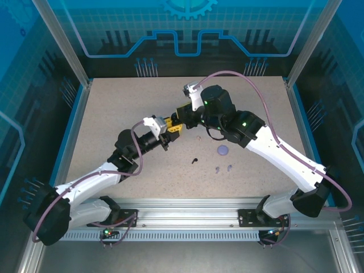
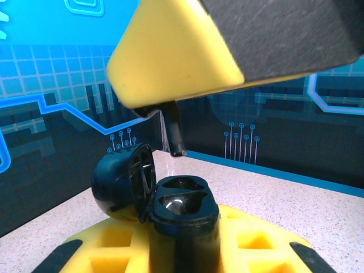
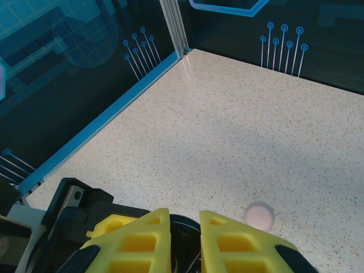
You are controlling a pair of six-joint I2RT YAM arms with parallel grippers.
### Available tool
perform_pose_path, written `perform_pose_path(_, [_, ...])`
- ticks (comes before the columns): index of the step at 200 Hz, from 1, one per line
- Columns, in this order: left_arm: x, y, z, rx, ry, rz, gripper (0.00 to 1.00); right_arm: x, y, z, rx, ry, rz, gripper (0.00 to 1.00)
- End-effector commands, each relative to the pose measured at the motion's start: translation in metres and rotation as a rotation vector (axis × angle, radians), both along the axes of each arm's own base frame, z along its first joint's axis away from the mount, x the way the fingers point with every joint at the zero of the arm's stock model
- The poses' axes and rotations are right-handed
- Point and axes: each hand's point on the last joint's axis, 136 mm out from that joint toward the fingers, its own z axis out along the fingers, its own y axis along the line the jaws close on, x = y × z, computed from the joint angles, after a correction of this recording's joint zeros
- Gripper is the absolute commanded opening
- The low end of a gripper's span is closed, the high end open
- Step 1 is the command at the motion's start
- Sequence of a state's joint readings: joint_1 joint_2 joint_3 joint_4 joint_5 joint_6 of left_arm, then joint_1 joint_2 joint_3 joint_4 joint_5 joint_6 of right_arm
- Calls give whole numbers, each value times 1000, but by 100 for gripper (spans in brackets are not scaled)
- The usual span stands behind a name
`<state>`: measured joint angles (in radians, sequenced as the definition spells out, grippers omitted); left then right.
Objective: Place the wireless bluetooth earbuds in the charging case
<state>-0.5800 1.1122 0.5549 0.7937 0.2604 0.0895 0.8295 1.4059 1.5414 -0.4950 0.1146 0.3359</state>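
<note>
A speckled beige tabletop (image 1: 114,131) forms the floor of the enclosure, edged with a blue rim (image 1: 71,133); silver aluminium posts (image 1: 61,42) rise from its far corners, leaning outward in the top view; a ribbed metal rail (image 1: 187,219) runs along the near edge. The walls (image 1: 182,34) are dark panels printed with bright blue circuit lines, grid squares and dot-tipped traces; a gear emblem (image 1: 189,7) sits high on the back wall; the light is even, with soft shadows on the tabletop.
</note>
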Motion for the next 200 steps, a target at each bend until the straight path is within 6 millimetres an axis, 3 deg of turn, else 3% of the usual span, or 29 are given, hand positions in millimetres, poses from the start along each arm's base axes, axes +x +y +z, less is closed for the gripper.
perform_pose_path(1, [-8, -2, 31, -23, -93, -20, 0, 6, 2, -9, 13, 25, -1, 16])
perform_pose_path(140, [-1, -3, 33, -15, -106, 6, 0, -9, -2, -26, -18, 34, 17, 13])
perform_pose_path(200, [-2, -3, 35, -14, -106, 0, 0, -8, -12, -13, 31, -64, -22, 13])
